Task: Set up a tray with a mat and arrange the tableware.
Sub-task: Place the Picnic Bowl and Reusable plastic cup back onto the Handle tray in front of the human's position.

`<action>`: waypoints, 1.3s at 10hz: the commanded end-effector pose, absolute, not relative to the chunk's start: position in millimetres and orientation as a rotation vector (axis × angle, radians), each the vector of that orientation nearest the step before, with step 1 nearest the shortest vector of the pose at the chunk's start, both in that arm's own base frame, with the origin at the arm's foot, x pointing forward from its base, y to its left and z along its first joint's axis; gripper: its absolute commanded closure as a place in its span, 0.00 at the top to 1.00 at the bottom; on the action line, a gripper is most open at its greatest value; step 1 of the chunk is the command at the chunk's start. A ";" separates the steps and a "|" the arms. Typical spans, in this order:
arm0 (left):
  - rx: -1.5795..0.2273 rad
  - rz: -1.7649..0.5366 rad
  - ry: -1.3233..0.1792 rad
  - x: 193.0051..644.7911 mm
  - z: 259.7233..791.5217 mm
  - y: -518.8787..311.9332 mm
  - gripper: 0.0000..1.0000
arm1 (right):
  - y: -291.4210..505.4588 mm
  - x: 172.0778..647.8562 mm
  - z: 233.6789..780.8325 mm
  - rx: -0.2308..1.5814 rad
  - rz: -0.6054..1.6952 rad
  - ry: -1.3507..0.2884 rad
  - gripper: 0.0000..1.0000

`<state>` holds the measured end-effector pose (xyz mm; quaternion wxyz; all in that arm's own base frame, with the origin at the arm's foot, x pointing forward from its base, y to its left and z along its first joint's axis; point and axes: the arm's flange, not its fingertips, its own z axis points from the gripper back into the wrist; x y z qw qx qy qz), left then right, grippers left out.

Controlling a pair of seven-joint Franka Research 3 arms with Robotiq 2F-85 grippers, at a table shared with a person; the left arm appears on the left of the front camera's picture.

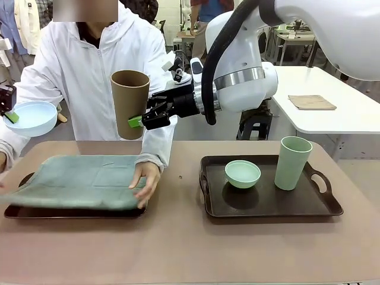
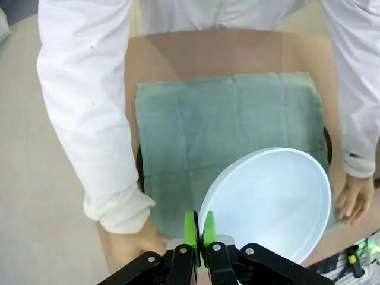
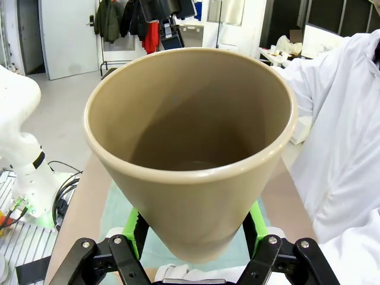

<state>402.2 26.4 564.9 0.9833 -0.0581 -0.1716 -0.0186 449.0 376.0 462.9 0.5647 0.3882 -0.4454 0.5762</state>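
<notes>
We saw the left end effector point(image 2: 198, 230) pinched tight on the rim of the small round pale blue bowl point(image 2: 270, 202) of matte plastic. It held the bowl in the air above the left end of the grey-green cloth mat point(image 1: 77, 178). That mat lay spread over the dark brown handled tray point(image 1: 71, 212) on the left side of the bench point(image 1: 178, 249) and covered nearly all of it. A person in a white coat point(image 1: 95, 77) stood at the far side. One hand point(image 1: 146, 181) was flat on the mat's near right corner, and the other hand point(image 2: 133, 249) was at the mat's left end. The right end effector point(image 1: 139, 120) reached in from the right with its jaws spread wide. Its green pads pressed on either side of the lower body of the tall brown handleless cup point(image 1: 129, 101). It held the cup upright in the air above the right end of the mat. On the right side of the bench sat a second dark brown tray point(image 1: 267, 208). The small round mint green bowl point(image 1: 242, 173) rested left of that tray's middle. The tall pale green handleless cup point(image 1: 293, 162) stood upright just to the bowl's right, not touching it.
</notes>
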 end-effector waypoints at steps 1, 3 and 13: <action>-0.119 -0.040 -0.347 402.7 565.0 26.8 0.00 | 375.7 447.1 463.7 0.911 1.358 -1.054 0.22; -0.119 -0.040 -0.347 402.7 565.0 26.8 0.00 | 375.7 447.1 463.7 0.911 1.358 -1.054 0.22; -0.119 -0.040 -0.347 402.7 565.0 26.8 0.00 | 375.7 447.1 463.7 0.911 1.358 -1.054 0.22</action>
